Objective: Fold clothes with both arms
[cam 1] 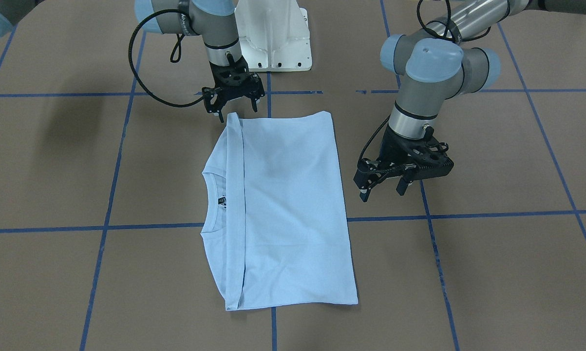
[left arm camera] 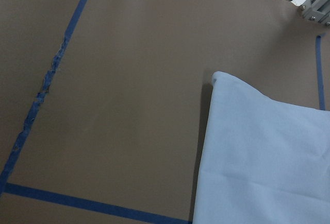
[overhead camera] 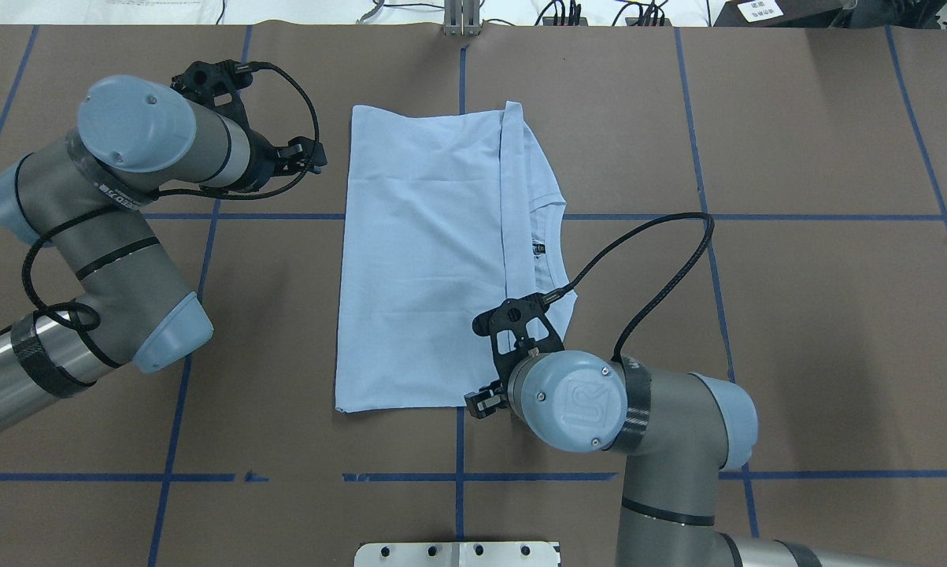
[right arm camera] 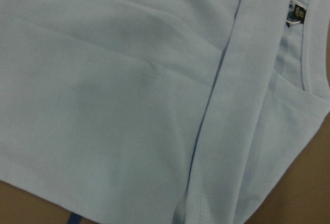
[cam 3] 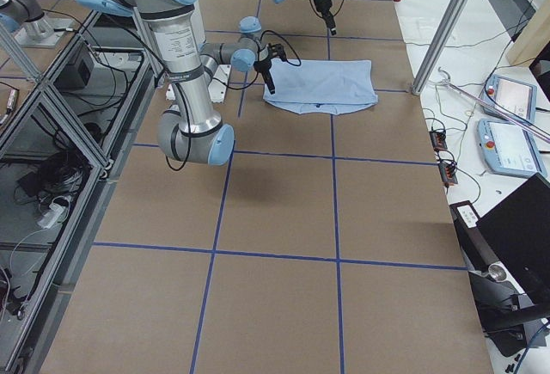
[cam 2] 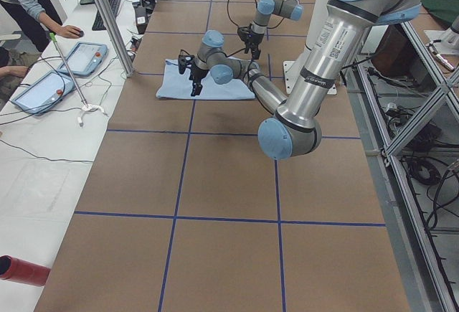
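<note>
At the overhead view's left, the left arm [overhead camera: 111, 236] hangs over the brown worktop [overhead camera: 796, 331]. The left fingers [cam 1: 402, 185] are spread and empty. They stand apart from the shirt, just beside its edge farthest from the collar. At centre, the shirt [overhead camera: 426, 260] lies flat on the worktop, folded into a rectangle. Its hem strip overlaps the body just short of the collar [overhead camera: 556, 236], which points to the robot's right. The neck label [overhead camera: 539, 249] shows inside the collar. At right, the right arm [overhead camera: 662, 425] is bent above the shirt's near corner. The right fingers [cam 1: 220, 113] are spread and empty at that corner; contact with the cloth cannot be told.
</note>
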Action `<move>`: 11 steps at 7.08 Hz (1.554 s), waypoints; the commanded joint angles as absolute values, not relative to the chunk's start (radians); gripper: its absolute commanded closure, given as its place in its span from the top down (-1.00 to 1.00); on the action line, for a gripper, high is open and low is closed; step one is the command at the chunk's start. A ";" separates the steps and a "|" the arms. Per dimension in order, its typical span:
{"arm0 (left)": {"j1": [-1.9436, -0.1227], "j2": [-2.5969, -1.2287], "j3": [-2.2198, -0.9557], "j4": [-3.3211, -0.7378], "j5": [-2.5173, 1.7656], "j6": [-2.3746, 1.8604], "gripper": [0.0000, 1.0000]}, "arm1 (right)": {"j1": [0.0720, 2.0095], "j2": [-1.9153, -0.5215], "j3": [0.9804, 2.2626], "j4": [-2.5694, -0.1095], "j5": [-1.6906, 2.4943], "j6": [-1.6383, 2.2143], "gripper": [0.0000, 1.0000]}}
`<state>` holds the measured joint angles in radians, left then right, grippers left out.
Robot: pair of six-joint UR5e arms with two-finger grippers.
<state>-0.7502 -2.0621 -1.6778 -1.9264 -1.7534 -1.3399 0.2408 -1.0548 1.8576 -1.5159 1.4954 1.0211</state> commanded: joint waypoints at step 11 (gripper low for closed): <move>-0.721 -2.046 -1.677 -1.933 -1.750 -1.367 1.00 | 0.227 -1.042 1.816 -1.552 1.424 0.785 -0.39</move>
<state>-0.7197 -2.0469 -1.6772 -1.9328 -1.7498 -1.3673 0.2281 -1.0416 1.8162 -1.5525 1.4215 0.7853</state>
